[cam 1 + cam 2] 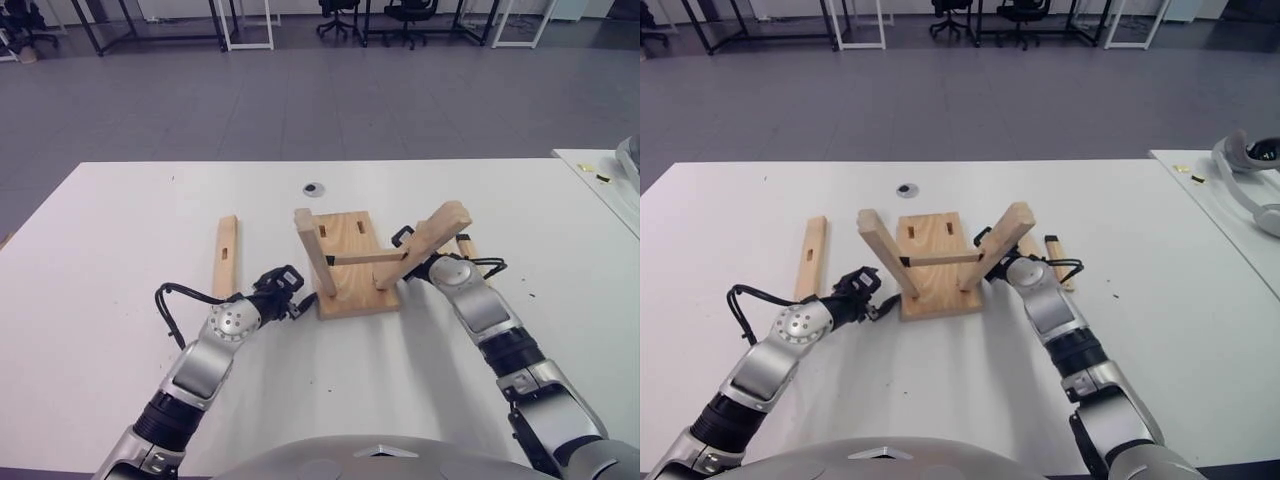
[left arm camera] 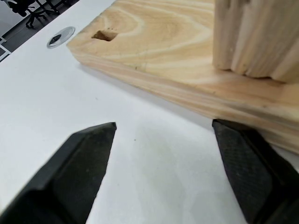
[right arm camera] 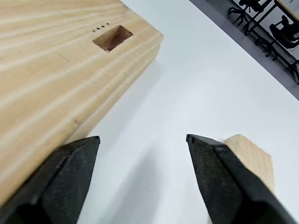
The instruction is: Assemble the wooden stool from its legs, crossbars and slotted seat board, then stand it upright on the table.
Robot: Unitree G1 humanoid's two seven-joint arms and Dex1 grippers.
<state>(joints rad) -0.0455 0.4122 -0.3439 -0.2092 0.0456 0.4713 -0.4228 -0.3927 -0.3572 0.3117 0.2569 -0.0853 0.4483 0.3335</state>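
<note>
The slotted seat board (image 1: pixel 352 288) lies flat on the white table. Two legs stand in it: the left leg (image 1: pixel 314 252) leans slightly, and the right leg (image 1: pixel 428 238) tilts outward to the right. A thin crossbar (image 1: pixel 356 258) joins them. My left gripper (image 2: pixel 163 126) is open, low on the table just off the board's front left edge (image 2: pixel 187 88), holding nothing. My right gripper (image 3: pixel 142 138) is open beside the tilted right leg (image 3: pixel 51 70), with nothing between its fingers. A short wooden piece (image 3: pixel 247 156) lies just behind one finger.
A loose leg (image 1: pixel 227 255) with slots lies on the table left of the board. A small round grommet (image 1: pixel 315 188) sits behind the board. A second table (image 1: pixel 1230 200) with a headset stands to the right. Bare tabletop lies in front of the board.
</note>
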